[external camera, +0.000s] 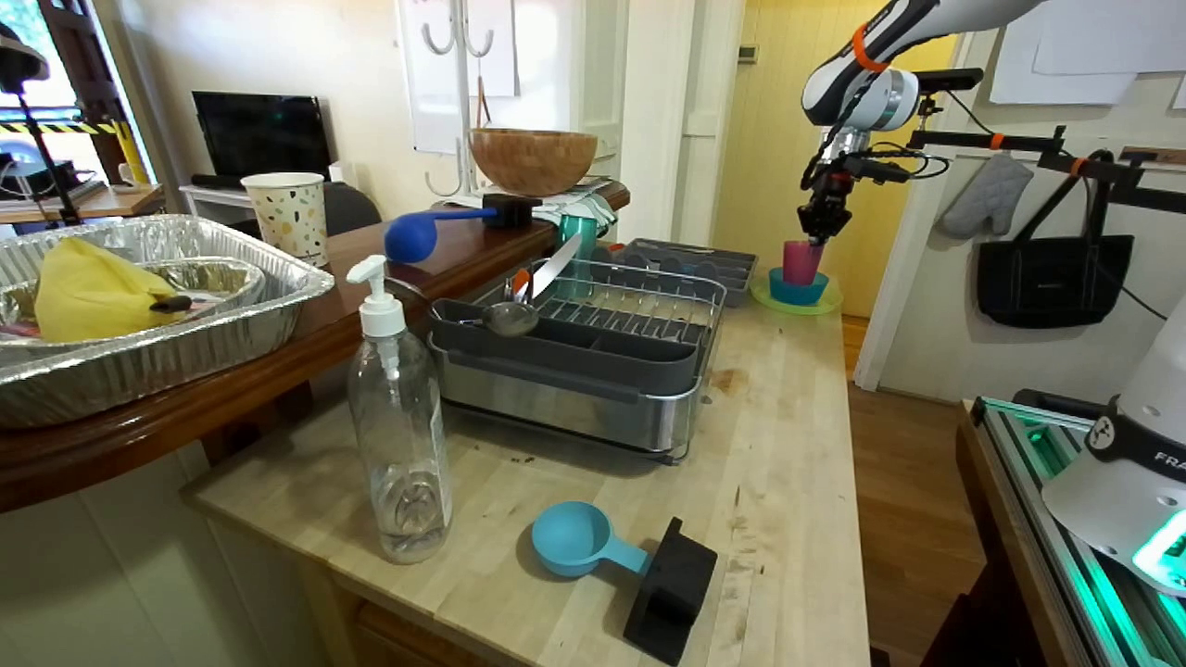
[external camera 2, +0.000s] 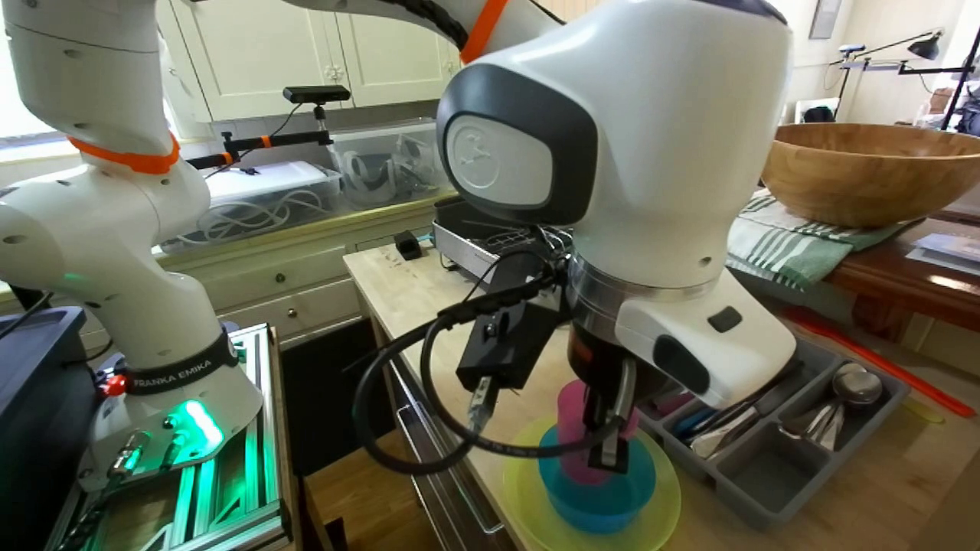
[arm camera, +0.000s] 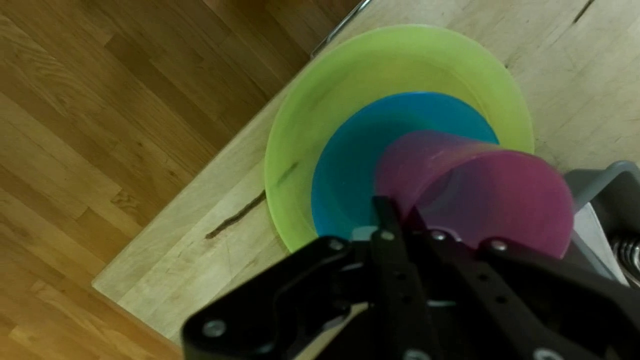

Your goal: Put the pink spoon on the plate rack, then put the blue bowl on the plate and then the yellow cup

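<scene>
No yellow cup shows; a pink cup (arm camera: 505, 195) is in my gripper (arm camera: 398, 210), whose fingers are shut on its wall. The cup shows in both exterior views (external camera: 801, 262) (external camera 2: 573, 413), its lower end inside the blue bowl (external camera 2: 597, 509); I cannot tell if it touches the bottom. The bowl (arm camera: 345, 160) sits on a yellow-green plate (arm camera: 295, 130) near the table corner. The gripper points down in an exterior view (external camera: 817, 232). The plate rack (external camera: 593, 421) stands further along the table. I cannot make out the pink spoon.
A grey cutlery tray (external camera 2: 773, 478) lies beside the plate. A pump bottle (external camera: 403, 463) and a blue scoop with black block (external camera: 574, 539) stand before the rack. A wooden bowl (external camera: 533, 159) rests on the raised counter. The table edge is near the plate.
</scene>
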